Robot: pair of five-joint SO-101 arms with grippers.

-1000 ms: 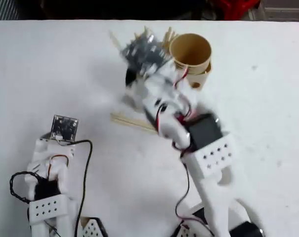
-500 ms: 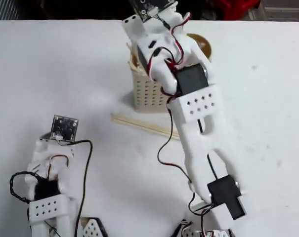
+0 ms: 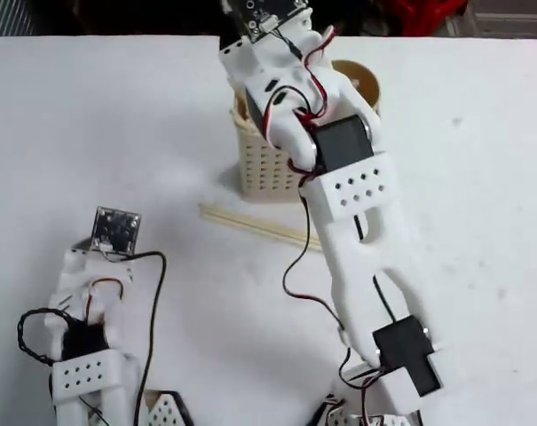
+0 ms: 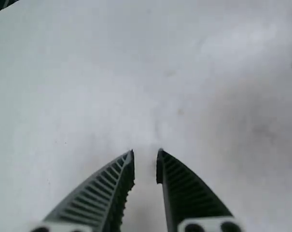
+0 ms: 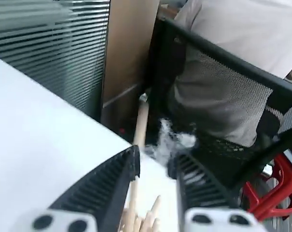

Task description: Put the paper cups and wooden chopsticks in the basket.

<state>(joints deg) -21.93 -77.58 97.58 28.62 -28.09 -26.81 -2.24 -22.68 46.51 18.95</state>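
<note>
Wooden chopsticks [image 5: 142,116] in basket [image 3: 261,169]; another pair [image 3: 250,222] outside

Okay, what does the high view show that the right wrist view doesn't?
High view: the basket, a paper cup beside it and partly hidden by the right arm, a pair of wooden chopsticks lying loose on the table in front of the basket, and the left arm nearer the front edge. Right wrist view: the right end effector, open, with chopstick tips beneath it, plus window blinds and a black mesh chair beyond. Both: the white table.
</note>
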